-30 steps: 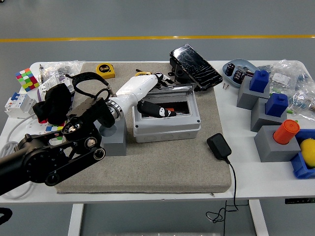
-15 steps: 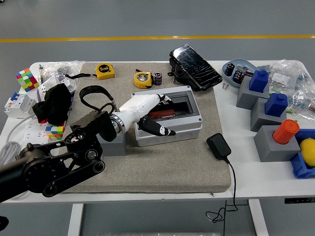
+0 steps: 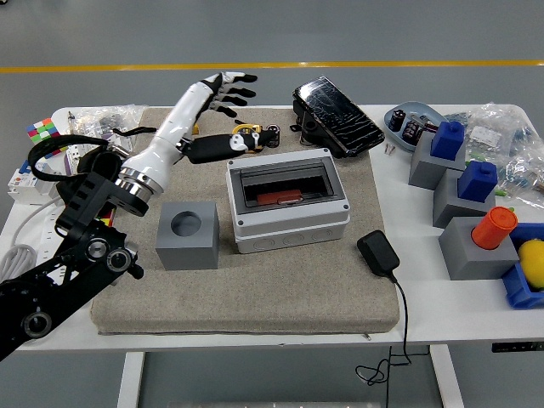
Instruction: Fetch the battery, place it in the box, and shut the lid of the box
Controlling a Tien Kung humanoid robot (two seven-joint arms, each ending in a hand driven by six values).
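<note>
The grey box (image 3: 287, 223) stands mid-mat with its dark see-through lid (image 3: 286, 185) down flat. A red-orange object (image 3: 279, 200) shows through the lid inside the box. A small black cylindrical battery (image 3: 273, 133) lies on the mat behind the box, beside a yellow tape measure (image 3: 246, 136). My left hand (image 3: 221, 92) is raised above the mat's far left, behind and left of the box. Its fingers are spread and hold nothing. It touches neither the box nor the battery.
A grey cube with a round hole (image 3: 187, 235) stands left of the box. A black adapter (image 3: 378, 252) with its cable lies to the right, and a black device (image 3: 337, 104) behind. Grey blocks with blue and orange pieces (image 3: 466, 191), a bowl (image 3: 408, 119) and bags fill the right.
A second ago the lid stood open with my left hand in the box. The lid then came down under the hand. Now the hand has lifted up and back to the far left.
</note>
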